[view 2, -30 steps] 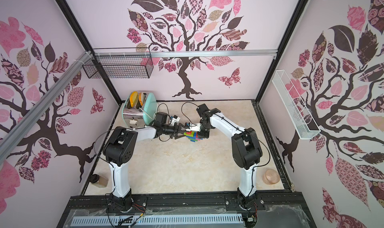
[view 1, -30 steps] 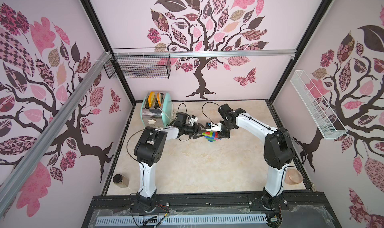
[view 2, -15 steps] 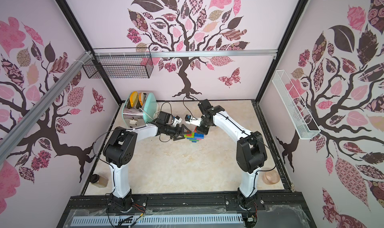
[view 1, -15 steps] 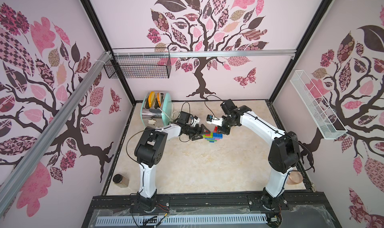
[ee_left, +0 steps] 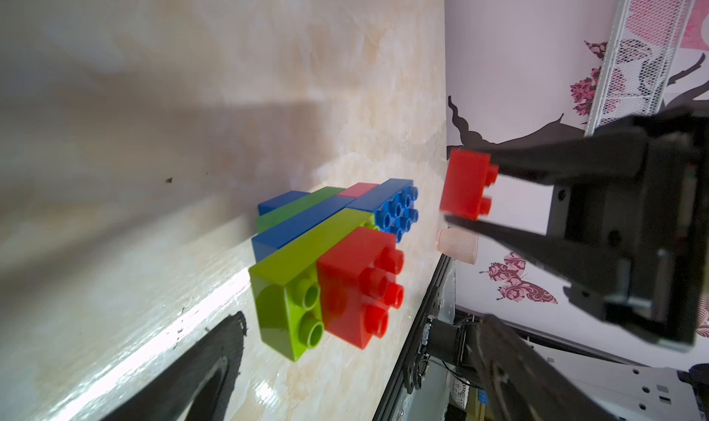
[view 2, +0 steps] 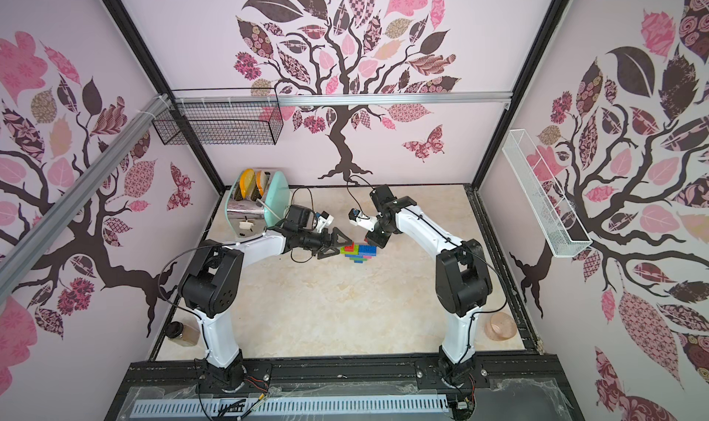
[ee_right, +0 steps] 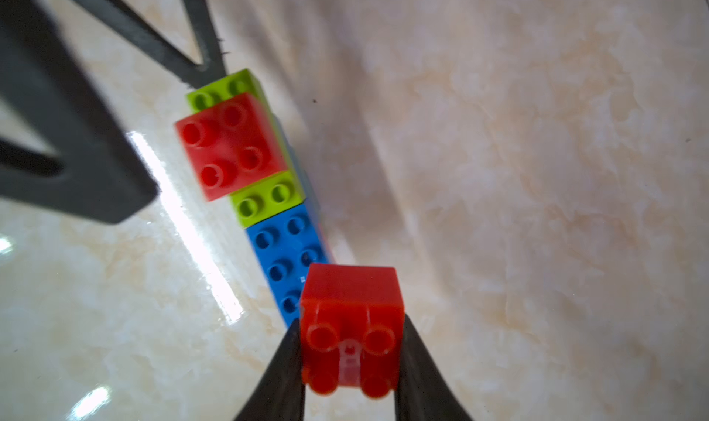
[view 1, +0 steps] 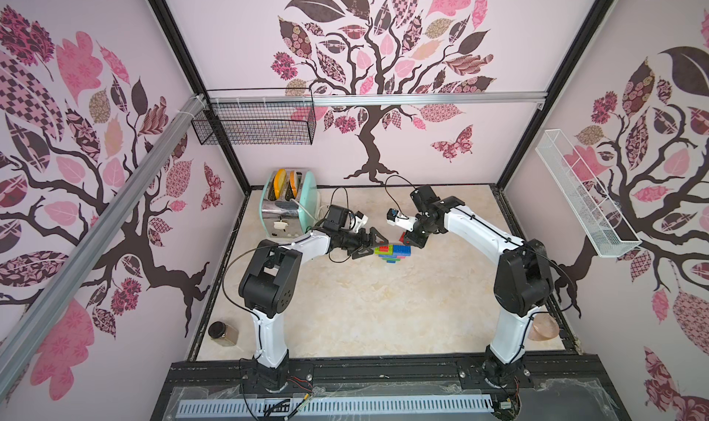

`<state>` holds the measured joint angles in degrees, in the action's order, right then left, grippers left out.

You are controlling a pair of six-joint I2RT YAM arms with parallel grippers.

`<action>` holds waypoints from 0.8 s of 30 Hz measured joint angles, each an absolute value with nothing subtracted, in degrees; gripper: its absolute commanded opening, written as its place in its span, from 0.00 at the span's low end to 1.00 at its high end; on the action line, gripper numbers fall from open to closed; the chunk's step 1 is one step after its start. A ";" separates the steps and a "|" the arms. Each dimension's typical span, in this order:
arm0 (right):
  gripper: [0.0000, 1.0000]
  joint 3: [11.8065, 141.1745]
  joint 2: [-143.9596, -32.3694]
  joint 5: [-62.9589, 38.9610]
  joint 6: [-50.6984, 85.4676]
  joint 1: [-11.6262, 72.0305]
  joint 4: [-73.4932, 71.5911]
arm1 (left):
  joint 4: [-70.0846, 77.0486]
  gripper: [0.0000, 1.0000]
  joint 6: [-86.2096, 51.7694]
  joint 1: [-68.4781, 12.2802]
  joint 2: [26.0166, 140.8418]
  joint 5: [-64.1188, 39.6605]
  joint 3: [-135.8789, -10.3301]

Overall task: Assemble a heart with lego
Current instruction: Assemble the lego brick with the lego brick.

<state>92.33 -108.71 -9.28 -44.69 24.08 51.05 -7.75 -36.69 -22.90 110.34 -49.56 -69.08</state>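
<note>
So the heart (view 1: 393,252) lies flat mid-table (view 1: 364,304), right between both grippers. The left gripper (view 1: 376,245) gapes wide, right beside its lime-and-red end. The right gripper (ee_right: 351,323) pinches a small red brick (ee_right: 351,304) just off the blue end. The heart's stepped blue, green and lime layers, studs showing.

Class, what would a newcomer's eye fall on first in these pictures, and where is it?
The bright heart of joined bricks lies on the table, toward the back. Close by its blue end, the right gripper is shut on a red brick; the left gripper stands open at the red-and-lime end.
</note>
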 measured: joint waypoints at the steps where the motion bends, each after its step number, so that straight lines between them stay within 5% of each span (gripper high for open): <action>1: 0.27 93.21 -109.78 -8.54 -44.16 23.94 50.92 | -7.62 0.97 -36.88 -22.90 110.34 -49.56 -68.40; 24: 0.27 105.49 -121.43 -7.16 -41.63 23.53 58.41 | 2.11 0.97 -42.50 -23.42 112.57 -52.03 -66.63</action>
